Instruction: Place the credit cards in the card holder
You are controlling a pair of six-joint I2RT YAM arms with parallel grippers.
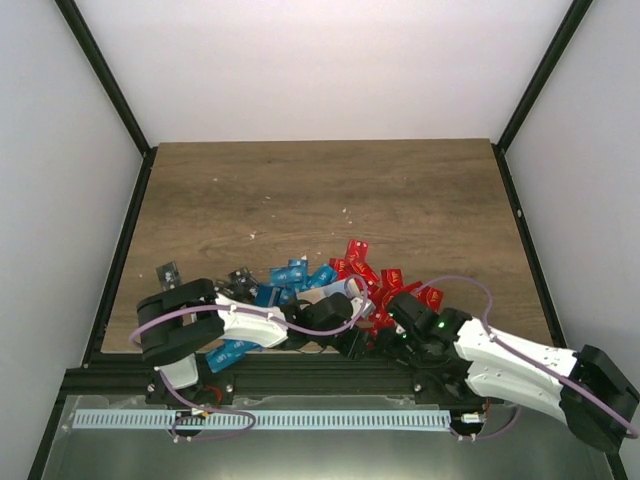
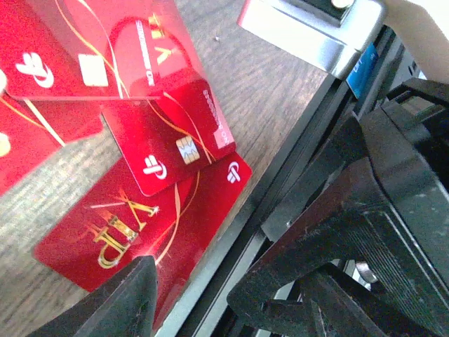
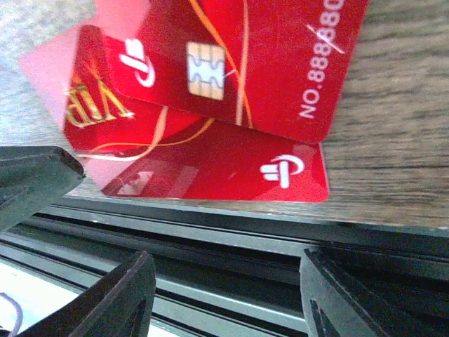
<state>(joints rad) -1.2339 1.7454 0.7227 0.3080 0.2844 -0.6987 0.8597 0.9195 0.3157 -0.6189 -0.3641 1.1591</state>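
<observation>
From above, the credit cards (image 1: 360, 270) lie heaped at the near edge of the counter (image 1: 320, 190). Left wrist: the left end effector (image 2: 210, 288) stands wide and empty over red cards. Right wrist: the right end effector (image 3: 224, 277) is also wide and empty, just beside red cards.

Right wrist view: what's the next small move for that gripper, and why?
Probably ease the right gripper forward and down onto the near edge of the lower red card. Its jaws stand open and empty over the black rail, short of that card, whose edge lies closest to the fingers.
</observation>
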